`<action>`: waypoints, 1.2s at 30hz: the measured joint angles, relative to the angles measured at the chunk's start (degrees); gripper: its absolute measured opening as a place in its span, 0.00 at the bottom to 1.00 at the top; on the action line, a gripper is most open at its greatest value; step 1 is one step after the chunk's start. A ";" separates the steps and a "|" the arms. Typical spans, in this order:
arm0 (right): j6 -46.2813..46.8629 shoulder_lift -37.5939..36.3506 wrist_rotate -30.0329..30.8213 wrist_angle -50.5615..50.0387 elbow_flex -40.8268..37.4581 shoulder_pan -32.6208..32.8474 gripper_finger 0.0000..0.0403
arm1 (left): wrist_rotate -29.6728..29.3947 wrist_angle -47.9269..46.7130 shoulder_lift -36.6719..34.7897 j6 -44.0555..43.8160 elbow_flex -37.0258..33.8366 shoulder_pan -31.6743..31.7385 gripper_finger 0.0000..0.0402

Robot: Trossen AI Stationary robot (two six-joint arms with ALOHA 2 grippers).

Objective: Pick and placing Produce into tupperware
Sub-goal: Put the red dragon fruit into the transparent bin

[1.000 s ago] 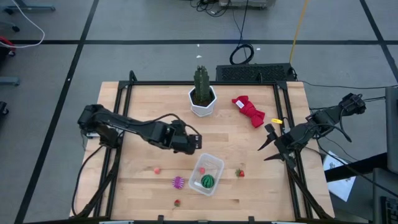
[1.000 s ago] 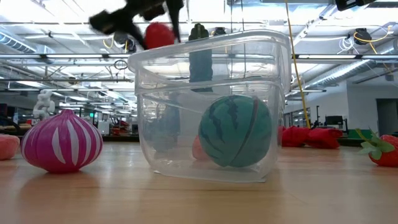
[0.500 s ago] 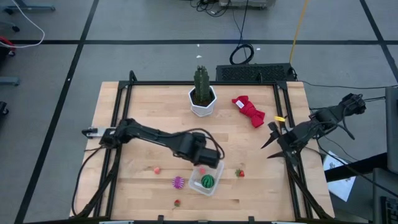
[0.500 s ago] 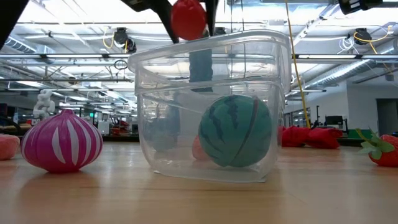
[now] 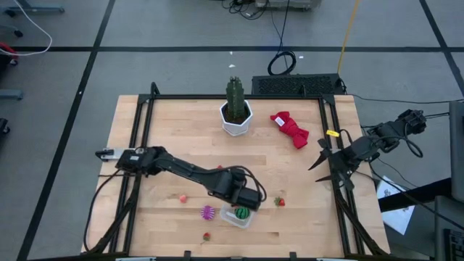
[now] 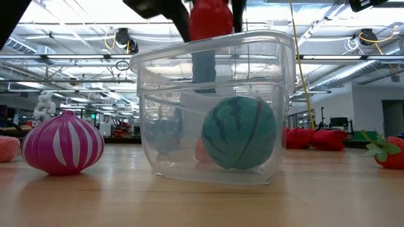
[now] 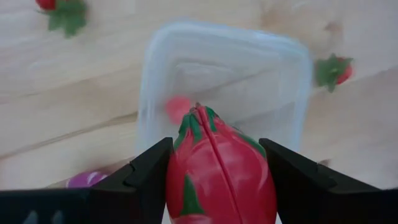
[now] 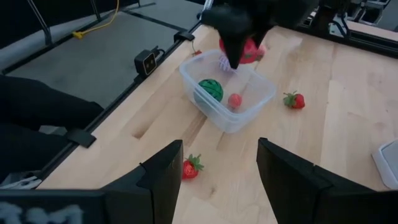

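Note:
My left gripper (image 5: 245, 197) hangs over the clear tupperware (image 5: 239, 212), shut on a larger red piece with green leaves (image 7: 217, 171). In the low view that red piece (image 6: 211, 19) is just above the tub's rim (image 6: 214, 47). Inside the tub a green striped ball (image 6: 238, 132) and a small pink bit (image 7: 177, 107) rest on the floor. A purple piece (image 5: 208, 212), a pink bit (image 5: 183, 197) and three small red strawberries (image 5: 279, 201) (image 5: 206, 235) lie on the table around it. My right gripper (image 5: 326, 163) waits open at the table's right edge. My left gripper pinches the red piece between its two fingers (image 7: 149, 180), one on each of its long sides (image 7: 179, 183). The fingers come steeply from above and lie along the piece. It is lifted clear, its leafy tip (image 7: 198, 115) pointing down toward the open tub.
A tall green cactus in a white pot (image 5: 235, 110) stands at the table's far middle, with a red cloth bundle (image 5: 290, 129) to its right. Mostly bare wood lies between those and the tupperware. Black rails (image 5: 138, 145) run along the table's sides.
My left gripper has carried the red piece toward the table's near and right edges and slightly down, from beside the tupperware's far left to over its opening, and has tipped to point more steeply down. The piece has stayed pinched; the things on the table have not moved.

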 joint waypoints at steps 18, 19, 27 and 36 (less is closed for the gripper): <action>0.00 0.65 0.01 0.13 0.00 0.00 0.49 | 2.03 1.77 4.68 5.17 -0.06 3.49 0.57; 0.00 0.65 0.01 0.07 0.00 0.00 0.49 | 2.02 1.80 4.72 5.35 -0.07 3.55 0.57; 0.00 0.65 0.01 0.05 0.00 0.00 0.49 | 2.03 5.42 4.62 5.14 -3.30 3.60 0.57; 0.00 0.65 0.01 0.04 0.00 0.00 0.49 | 3.97 10.95 4.59 4.89 -8.83 3.57 0.57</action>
